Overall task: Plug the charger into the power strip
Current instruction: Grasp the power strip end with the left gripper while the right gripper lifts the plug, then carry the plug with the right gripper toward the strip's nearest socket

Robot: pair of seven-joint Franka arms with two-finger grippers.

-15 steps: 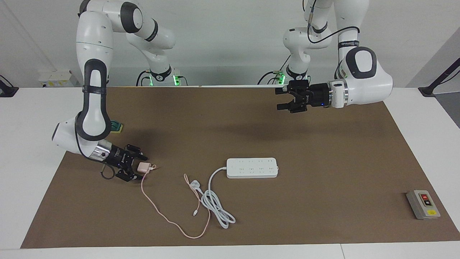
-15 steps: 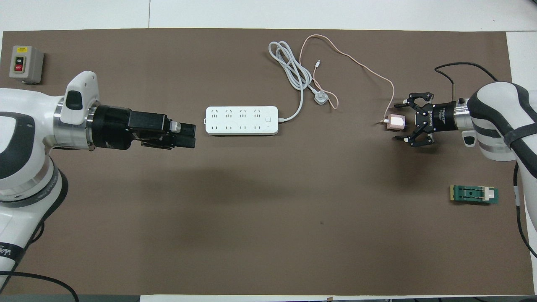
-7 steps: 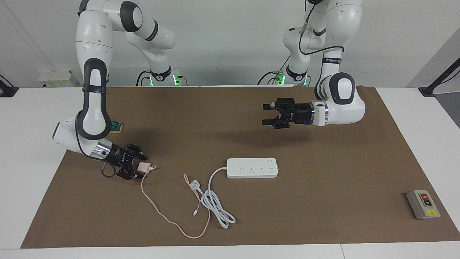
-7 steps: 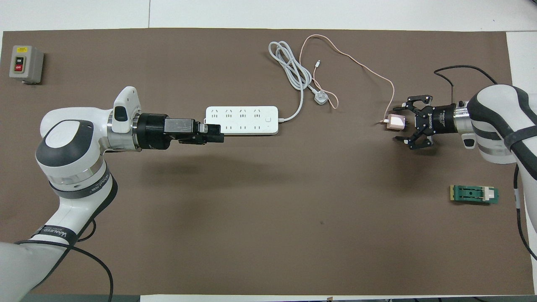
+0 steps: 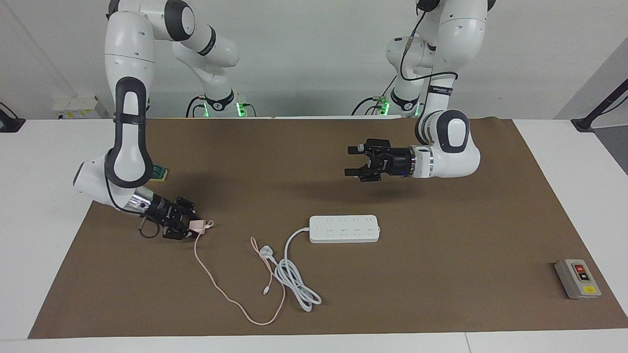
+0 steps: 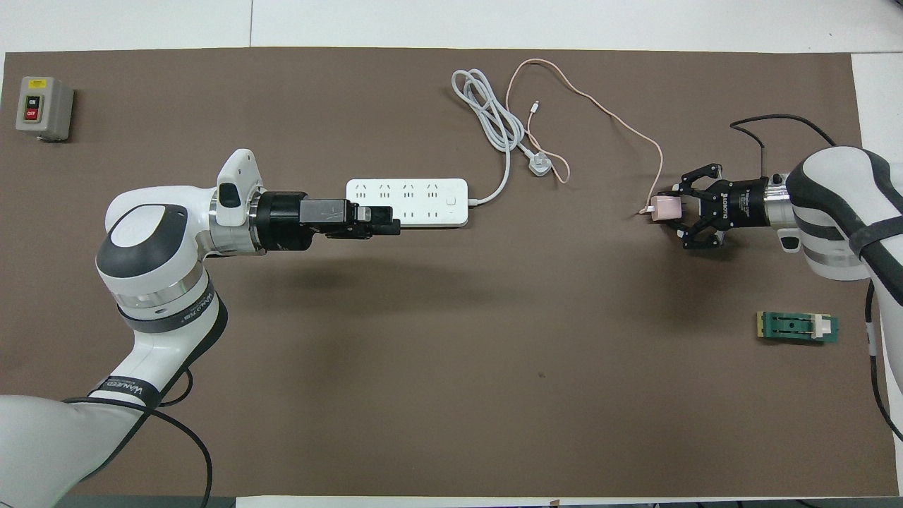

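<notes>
Right gripper (image 5: 189,226) closed its jaws onto the charger (image 5: 197,225) well off the power strip (image 5: 344,229); left gripper (image 5: 354,161), jaws wide, swung over it; lift prongs-sideways.

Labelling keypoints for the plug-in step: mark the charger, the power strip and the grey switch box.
charger (image 6: 665,207), overhead view, top face of the pink cube.
power strip (image 5: 343,229), facing view, middle of the socket face.
grey switch box (image 5: 577,278), facing view, top panel between the buttons.

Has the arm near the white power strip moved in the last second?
Yes. The left gripper has come down and swung toward the table's middle; in the overhead view it now overlaps the power strip edge, where before it was short of it.
</notes>
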